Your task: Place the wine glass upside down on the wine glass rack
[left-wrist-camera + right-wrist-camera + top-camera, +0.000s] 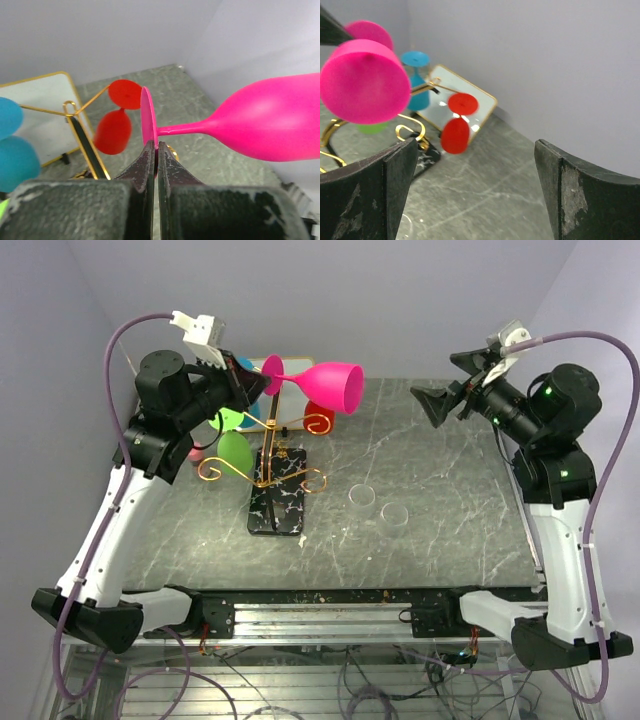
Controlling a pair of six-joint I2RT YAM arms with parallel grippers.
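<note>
While the pink wine glass (330,386) lay sideways in the air, its foot pinched edge-on between the closed fingers of the left gripper (155,150), I reckoned the wrist should roll until the bowl faced down, then ease the stem into a free curled arm without knocking the green glass (235,452) hanging there. The wine glass hung just over the top of the rack (278,502), bowl pointing right; the right gripper (432,405) hovered spread and empty, well apart.

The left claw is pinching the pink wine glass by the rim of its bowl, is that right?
No. The left claw is pinching the pink wine glass by the edge of its round foot, as the left wrist view shows.
</note>
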